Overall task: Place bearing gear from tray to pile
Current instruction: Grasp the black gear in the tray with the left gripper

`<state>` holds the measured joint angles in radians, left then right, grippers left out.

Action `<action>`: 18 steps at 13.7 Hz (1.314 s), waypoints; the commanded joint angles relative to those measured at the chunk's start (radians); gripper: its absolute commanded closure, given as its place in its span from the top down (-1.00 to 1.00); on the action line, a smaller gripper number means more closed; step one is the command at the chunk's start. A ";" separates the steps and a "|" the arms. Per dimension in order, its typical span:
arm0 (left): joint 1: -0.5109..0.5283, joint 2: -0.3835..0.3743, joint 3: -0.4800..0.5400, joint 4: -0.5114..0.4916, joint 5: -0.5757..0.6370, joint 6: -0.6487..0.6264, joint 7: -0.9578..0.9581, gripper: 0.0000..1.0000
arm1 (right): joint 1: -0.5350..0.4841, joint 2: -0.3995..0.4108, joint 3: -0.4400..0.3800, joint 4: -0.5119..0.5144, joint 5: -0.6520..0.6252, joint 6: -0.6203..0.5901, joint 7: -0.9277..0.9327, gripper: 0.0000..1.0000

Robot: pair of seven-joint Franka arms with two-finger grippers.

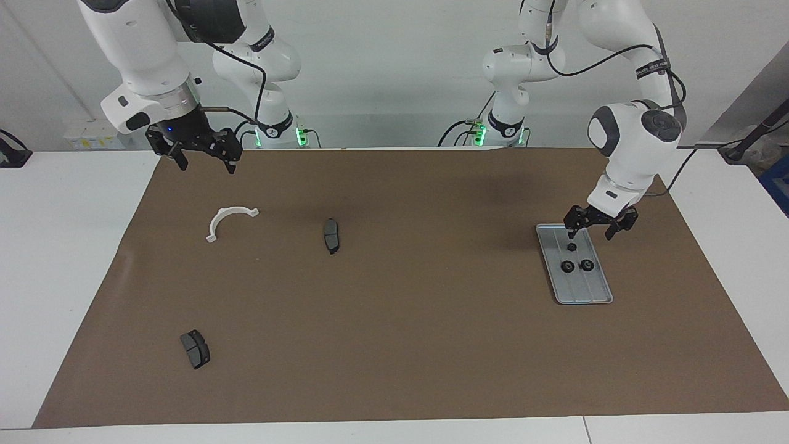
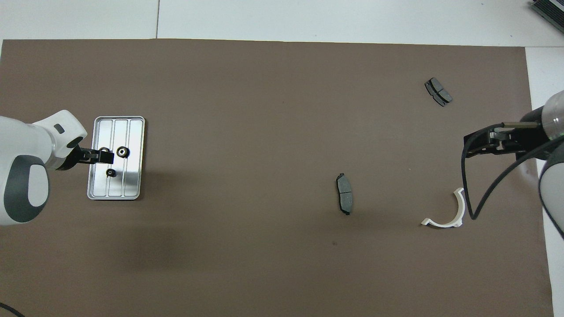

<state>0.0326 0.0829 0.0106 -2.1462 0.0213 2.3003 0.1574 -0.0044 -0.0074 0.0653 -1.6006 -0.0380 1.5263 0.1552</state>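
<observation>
bearing gear (image 1: 571,246) in tray (image 1: 592,295) | left gripper (image 1: 594,229) above, fingers apart

We count three small black gears (image 1: 571,246), (image 1: 566,266), (image 1: 587,265), all at the right of the facing view, on one ridged metal tray (image 1: 585,295). We count two dark grey brake pads: one (image 1: 331,235) left of centre, one (image 1: 195,349) at lower left. We see one white half-ring bracket (image 1: 225,219) at upper left, and one brown mat (image 1: 407,345) across the frame's middle.
</observation>
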 commanded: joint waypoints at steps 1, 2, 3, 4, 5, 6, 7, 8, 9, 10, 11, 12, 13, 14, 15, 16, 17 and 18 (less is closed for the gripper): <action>0.010 0.040 -0.008 -0.026 0.011 0.076 0.001 0.59 | -0.009 -0.019 0.004 -0.021 0.007 0.009 0.012 1.00; 0.010 0.057 -0.009 -0.027 0.011 0.088 0.001 0.52 | -0.009 -0.019 0.004 -0.021 0.007 0.009 0.012 1.00; 0.010 0.067 -0.009 -0.027 0.011 0.093 -0.001 0.48 | -0.011 -0.019 0.004 -0.021 0.007 0.009 0.012 1.00; 0.009 0.075 -0.009 -0.035 0.011 0.100 -0.002 0.43 | -0.011 -0.019 0.004 -0.021 0.007 0.009 0.012 1.00; 0.009 0.077 -0.009 -0.046 0.011 0.106 -0.004 0.38 | -0.011 -0.019 0.004 -0.021 0.007 0.009 0.010 1.00; 0.010 0.080 -0.009 -0.060 0.011 0.125 -0.004 0.37 | -0.011 -0.019 0.005 -0.021 0.007 0.009 0.010 1.00; 0.010 0.083 -0.009 -0.070 0.011 0.145 -0.004 0.36 | -0.009 -0.019 0.004 -0.021 0.007 0.009 0.010 1.00; 0.010 0.084 -0.008 -0.078 0.011 0.149 -0.004 0.33 | -0.009 -0.019 0.005 -0.021 0.007 0.009 0.010 1.00; 0.010 0.086 -0.008 -0.083 0.011 0.149 -0.004 0.30 | -0.011 -0.019 0.004 -0.021 0.007 0.009 0.012 1.00; 0.010 0.084 -0.008 -0.090 0.011 0.148 -0.004 0.26 | -0.011 -0.019 0.004 -0.021 0.007 0.009 0.010 1.00; 0.010 0.083 -0.008 -0.095 0.011 0.143 -0.004 0.23 | -0.011 -0.019 0.004 -0.021 0.007 0.009 0.010 1.00; 0.010 0.081 -0.008 -0.100 0.011 0.143 -0.004 0.19 | -0.011 -0.019 0.004 -0.022 0.007 0.009 0.010 1.00; 0.010 0.081 -0.008 -0.106 0.011 0.143 -0.004 0.15 | -0.009 -0.019 0.004 -0.022 0.007 0.009 0.009 1.00; 0.010 0.080 -0.008 -0.106 0.011 0.139 -0.004 0.08 | -0.006 -0.019 0.004 -0.022 0.007 0.009 0.010 1.00; 0.010 0.080 -0.008 -0.106 0.011 0.134 -0.004 0.03 | -0.005 -0.019 0.004 -0.022 0.007 0.009 0.010 1.00; 0.010 0.080 -0.008 -0.106 0.011 0.134 -0.004 -0.03 | -0.006 -0.019 0.004 -0.022 0.007 0.009 0.010 1.00; 0.010 0.080 -0.008 -0.106 0.011 0.134 -0.003 -0.14 | -0.008 -0.019 0.004 -0.022 0.007 0.009 0.009 1.00; 0.010 0.080 -0.008 -0.106 0.011 0.134 -0.003 -0.26 | -0.008 -0.020 0.004 -0.025 0.007 0.009 0.010 1.00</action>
<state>0.0336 0.1691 0.0017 -2.2241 0.0199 2.4188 0.1565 -0.0052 -0.0075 0.0649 -1.6008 -0.0379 1.5263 0.1552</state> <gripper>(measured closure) 0.546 0.000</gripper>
